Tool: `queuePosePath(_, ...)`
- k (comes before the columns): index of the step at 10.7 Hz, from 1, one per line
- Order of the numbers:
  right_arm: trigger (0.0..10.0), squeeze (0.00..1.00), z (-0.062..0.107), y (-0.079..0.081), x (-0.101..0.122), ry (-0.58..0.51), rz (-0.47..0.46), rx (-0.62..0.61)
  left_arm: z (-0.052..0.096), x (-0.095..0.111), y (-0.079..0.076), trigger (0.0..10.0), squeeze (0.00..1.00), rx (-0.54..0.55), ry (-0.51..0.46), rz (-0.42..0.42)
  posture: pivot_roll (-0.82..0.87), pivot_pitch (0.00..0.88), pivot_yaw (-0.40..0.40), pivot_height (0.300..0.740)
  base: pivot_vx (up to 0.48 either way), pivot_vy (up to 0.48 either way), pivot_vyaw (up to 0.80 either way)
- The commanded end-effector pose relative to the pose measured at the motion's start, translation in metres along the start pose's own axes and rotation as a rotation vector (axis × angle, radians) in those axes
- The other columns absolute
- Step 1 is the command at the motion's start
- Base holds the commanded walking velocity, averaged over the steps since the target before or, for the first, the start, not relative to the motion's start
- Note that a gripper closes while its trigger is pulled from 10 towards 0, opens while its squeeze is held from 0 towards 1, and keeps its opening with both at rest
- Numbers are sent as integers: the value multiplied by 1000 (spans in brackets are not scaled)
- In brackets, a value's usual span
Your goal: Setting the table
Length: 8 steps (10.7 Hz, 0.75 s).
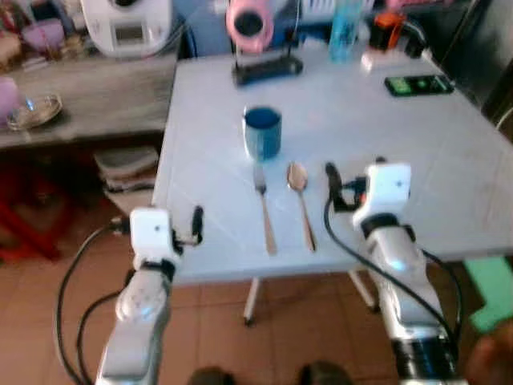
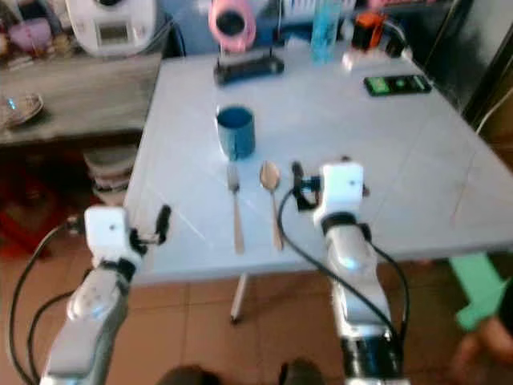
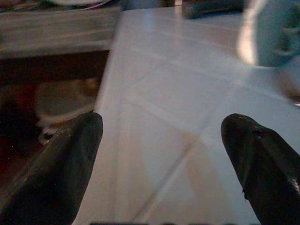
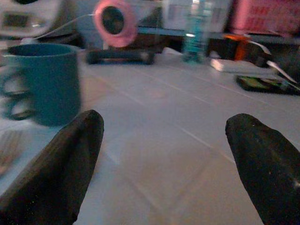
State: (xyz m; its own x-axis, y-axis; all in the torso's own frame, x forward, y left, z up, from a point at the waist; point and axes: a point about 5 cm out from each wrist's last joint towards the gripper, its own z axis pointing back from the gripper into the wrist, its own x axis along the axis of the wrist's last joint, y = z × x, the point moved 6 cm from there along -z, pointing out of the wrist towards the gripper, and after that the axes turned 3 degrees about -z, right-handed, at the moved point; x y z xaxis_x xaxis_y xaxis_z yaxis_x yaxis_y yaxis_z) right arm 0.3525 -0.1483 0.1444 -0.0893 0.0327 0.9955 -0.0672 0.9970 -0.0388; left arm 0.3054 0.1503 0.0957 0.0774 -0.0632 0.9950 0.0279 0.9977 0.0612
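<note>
A fork (image 1: pixel 264 207) and a spoon (image 1: pixel 301 204) were laid side by side, handles toward the robot, just in front of a blue mug (image 1: pixel 262 131) on the white table (image 1: pixel 417 168), apparently as one place setting. What the mug held could not be told. The right gripper (image 4: pixel 165 164) was held spread wide and empty just beside the spoon, and the left gripper (image 3: pixel 164 161), likewise wide and empty, was kept at the table's near left edge.

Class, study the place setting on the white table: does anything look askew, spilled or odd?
Nothing stands out: the blue mug is upright, and the wooden-handled fork and spoon lie side by side, roughly parallel, just before it.
</note>
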Motion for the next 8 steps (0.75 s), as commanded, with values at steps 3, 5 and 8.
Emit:
queuePosePath(3, 10000, 0, -1, 31, -5, 39, -59, 98, 11, -7, 29, 10000, 0, 79, 30, -62, 78, 91, 76, 740, 0, 0, 0)
queuePosePath(5, 10000, 0, -7, 42, -6, 62, -73, 125, 17, -9, 30, 10000, 0, 66, 41, -67, 89, 124, 82, 740, 0, 0, 0)
queuePosePath(8, 10000, 0, -19, 58, -16, 151, -106, 147, 26, -11, 30, 10000, 0, 54, 60, -76, 109, 160, 88, 740, 0, 0, 0)
